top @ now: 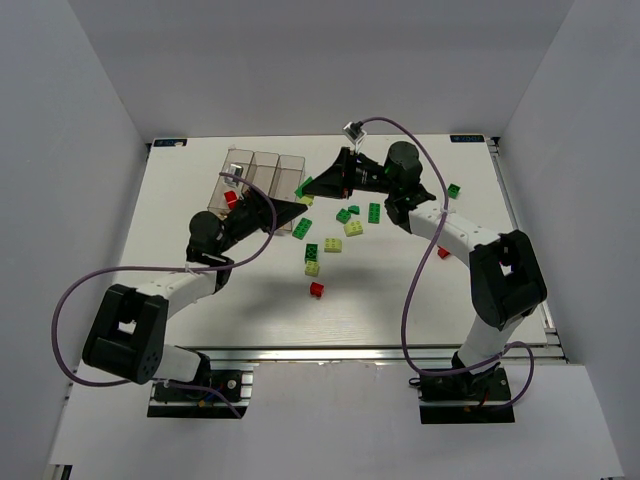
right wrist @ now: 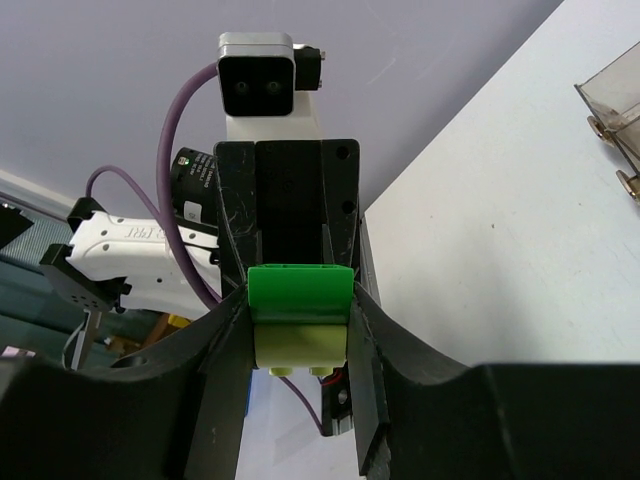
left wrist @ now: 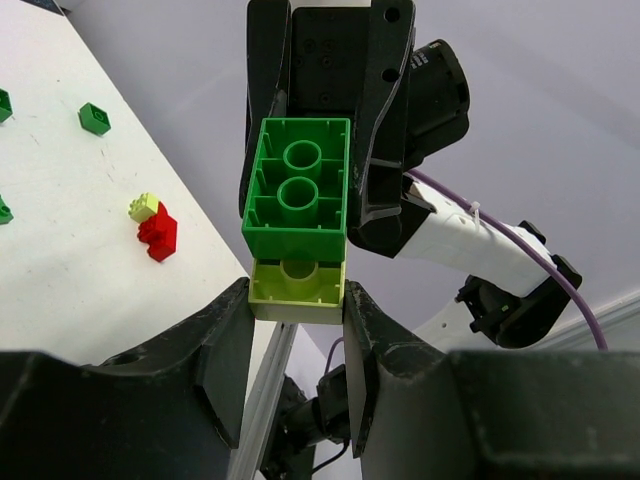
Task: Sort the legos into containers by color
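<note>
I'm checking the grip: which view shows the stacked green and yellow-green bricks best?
Left wrist: the stacked brick pair faces it, both bricks and their seam plain. Right wrist also shows both bricks and their seam between its fingers. Top external shows just a speck.

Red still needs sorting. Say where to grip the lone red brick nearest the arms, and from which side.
Probably by two opposite side walls, straight down from above. The red brick sits low on the table, apart from the other bricks with bare surface all round, so there is room either side; a sideways approach would likely just push it.
</note>
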